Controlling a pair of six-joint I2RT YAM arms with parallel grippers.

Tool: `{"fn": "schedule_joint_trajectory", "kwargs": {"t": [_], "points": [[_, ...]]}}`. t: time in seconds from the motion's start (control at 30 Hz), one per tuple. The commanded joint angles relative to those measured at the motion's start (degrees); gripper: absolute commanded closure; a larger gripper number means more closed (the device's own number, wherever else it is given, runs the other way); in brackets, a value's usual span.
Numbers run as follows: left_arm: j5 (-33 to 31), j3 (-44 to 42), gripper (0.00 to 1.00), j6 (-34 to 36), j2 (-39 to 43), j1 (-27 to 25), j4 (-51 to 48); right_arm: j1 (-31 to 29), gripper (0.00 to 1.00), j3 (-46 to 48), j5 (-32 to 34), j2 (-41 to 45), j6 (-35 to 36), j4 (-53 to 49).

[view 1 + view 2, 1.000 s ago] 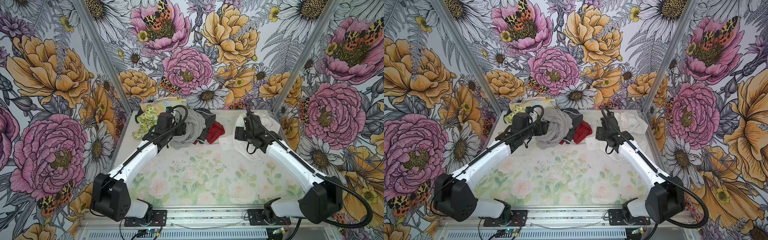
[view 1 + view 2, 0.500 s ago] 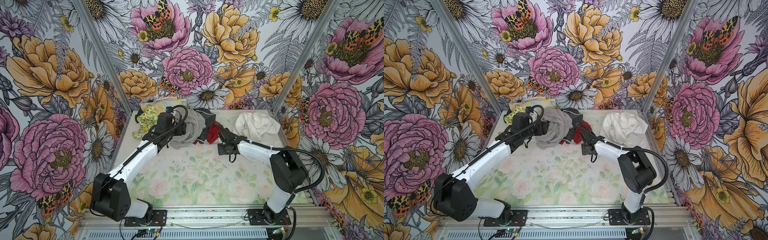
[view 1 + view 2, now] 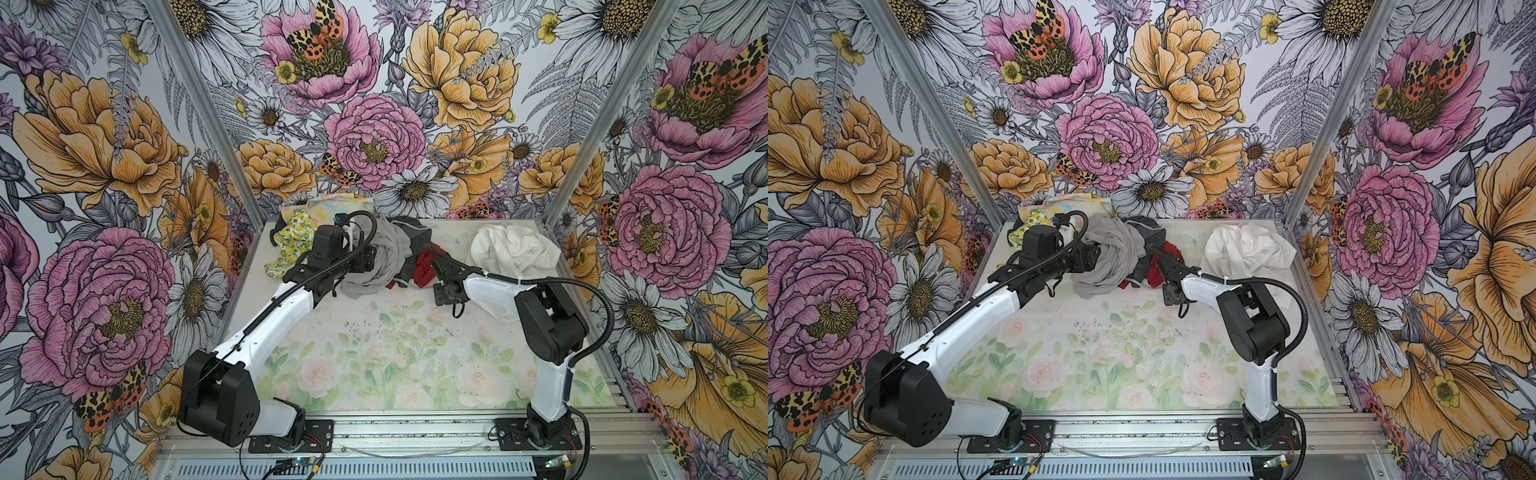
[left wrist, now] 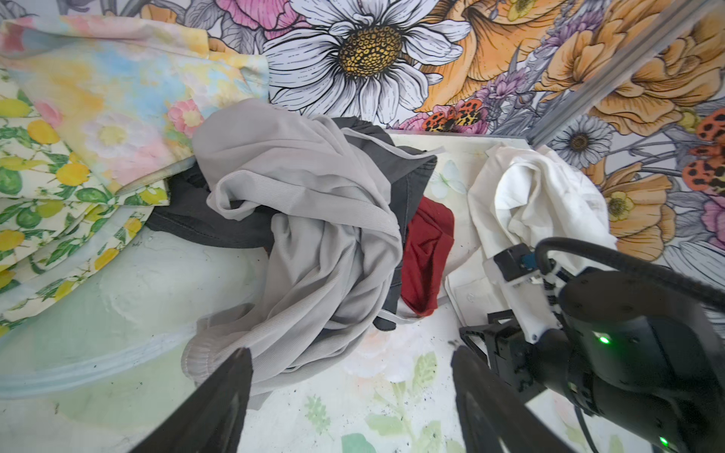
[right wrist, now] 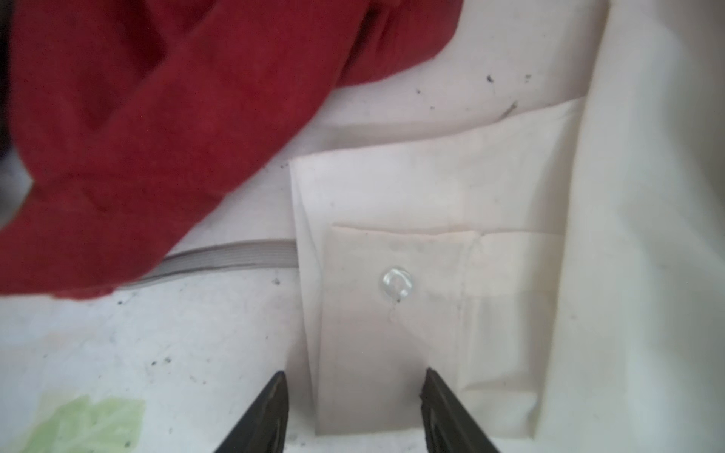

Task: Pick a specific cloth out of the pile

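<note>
We find both top views bright and evenly lit, seemingly from above, with only faint, soft shadows on the counter (image 3: 374, 374) and no glare. They stay sharp to the edges. In the left wrist view the pile (image 4: 314, 219) is crisp, while the fingers of the left tool (image 4: 351, 351) are dark and soft-edged. The right wrist view is hazy throughout. The red cloth (image 5: 157, 137) smears, the button (image 5: 396, 283) looks washed out, and a dull shadow lies by the right tool (image 5: 355, 372).

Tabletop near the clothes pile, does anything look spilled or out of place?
Yes: dark specks are scattered over the floral tabletop in front of the pile, and more lie around the white shirt's cuff. Looks like loose dirt or lint.
</note>
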State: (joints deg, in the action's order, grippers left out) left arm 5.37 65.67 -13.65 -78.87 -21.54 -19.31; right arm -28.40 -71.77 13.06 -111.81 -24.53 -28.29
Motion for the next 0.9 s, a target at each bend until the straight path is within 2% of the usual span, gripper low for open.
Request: {"fn": "schedule_joint_trajectory", "kwargs": {"t": [0.0, 0.13, 0.2, 0.33, 0.6, 0.87], "points": [[10.1, 0.1, 0.18, 3.1, 1.8, -0.5, 0.4, 0.9, 0.48, -0.5, 0.7, -1.0, -0.3, 1.8], [17.6, -0.1, 0.18, 4.0, 2.1, -1.2, 1.1, 1.9, 0.60, 0.7, -0.2, -1.1, -0.8, 3.5], [19.6, -0.1, 0.18, 4.8, 2.3, -1.9, 1.2, 2.5, 0.70, 1.0, -1.2, -1.2, -1.3, 4.4], [21.1, -0.6, 0.19, 6.4, 2.9, -3.2, 1.3, 3.3, 0.98, 1.3, -1.4, -0.1, -1.5, 5.0], [19.6, -0.7, 0.18, 5.6, 1.7, -4.8, 1.8, 6.3, 1.00, 2.7, 0.5, 11.0, -1.3, 5.0], [17.1, -0.4, 0.18, 3.5, 0.9, -6.6, 1.8, 16.2, 1.00, 2.5, 3.9, 24.1, 1.0, 2.0]]}}
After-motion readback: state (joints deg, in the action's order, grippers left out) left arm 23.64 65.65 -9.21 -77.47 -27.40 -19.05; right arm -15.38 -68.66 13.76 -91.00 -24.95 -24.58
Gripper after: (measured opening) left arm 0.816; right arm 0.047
